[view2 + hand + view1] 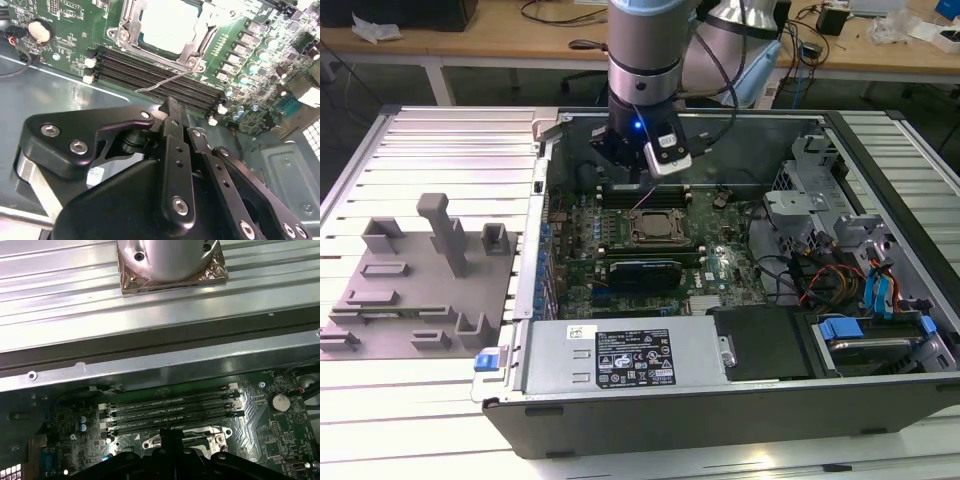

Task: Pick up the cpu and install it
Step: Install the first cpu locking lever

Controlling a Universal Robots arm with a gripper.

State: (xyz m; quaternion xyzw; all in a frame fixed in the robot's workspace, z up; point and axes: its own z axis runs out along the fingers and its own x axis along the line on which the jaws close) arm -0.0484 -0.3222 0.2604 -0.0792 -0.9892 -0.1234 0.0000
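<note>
In the exterior view, the work surface is a pale ribbed aluminium table (430, 150) of long parallel slats, brightly lit, with wooden workbenches (500, 40) and loose cables behind it in the room. Toward the exterior view's left, a grey plastic fixture plate (410, 290) with upright blocks and slots lies flat on the slats. Just beside it stands the open dark-grey metal computer case (740, 400), lying on its side with the green motherboard (715, 265) exposed inside and a silver power-supply box with a black-and-white label (630, 355) along the near edge. Near the middle of the board, the small square cpu with its silvery-white metal top (652, 226) sits in the socket, framed by the metal socket bracket (632, 238); in the second wrist view the same chip (167, 25) lies flat inside that bracket, whose thin wire lever (165, 82) stands out over the black memory slots (155, 75). The arm's black-fingered gripper (638, 172) hangs above the far edge of the board, just behind the socket and apart from the chip; in the second wrist view its fingers (172, 115) are drawn together, holding nothing. In the first wrist view the black memory slots (170, 410) run beside the case's grey rear wall (150, 367), with the ribbed table beyond. Toward the exterior view's right, grey drive cages (810, 210), orange and red cables (830, 275) and blue plastic latches (880, 295) fill the case's end.
</note>
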